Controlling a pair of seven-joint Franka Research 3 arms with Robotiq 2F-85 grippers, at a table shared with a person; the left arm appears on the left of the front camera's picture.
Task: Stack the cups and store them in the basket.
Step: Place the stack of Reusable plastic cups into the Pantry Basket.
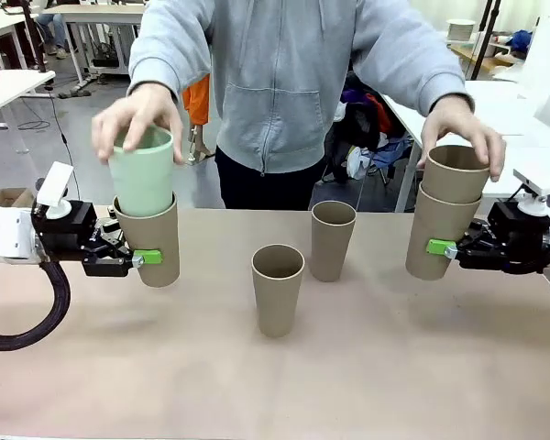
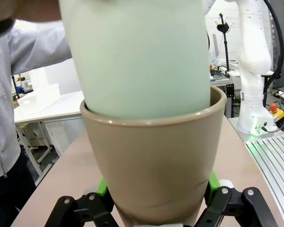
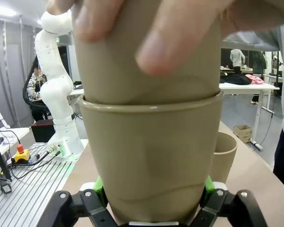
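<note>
- While the person leans in from the far side of the counter (image 1: 367, 385), my left gripper (image 1: 147, 258) has its jaws clamped on a tan cup (image 1: 154, 234), held upright and off the surface at the left.
- The mint cup (image 1: 143, 174) sits partway down inside that tan cup, and one hand (image 1: 136, 117) grips its rim from above.
- My right gripper (image 1: 438, 247) has its jaws clamped on a second tan cup (image 1: 437, 225), upright at the right side and also off the counter.
- A third tan cup (image 1: 455, 174) is nested in it, with the person's other hand (image 1: 463, 128) over its rim.
- Two more cups stand loose mid-counter, mouths up. I see the near cup (image 1: 278, 291) and the far cup (image 1: 333, 243) close together but not touching.
</note>
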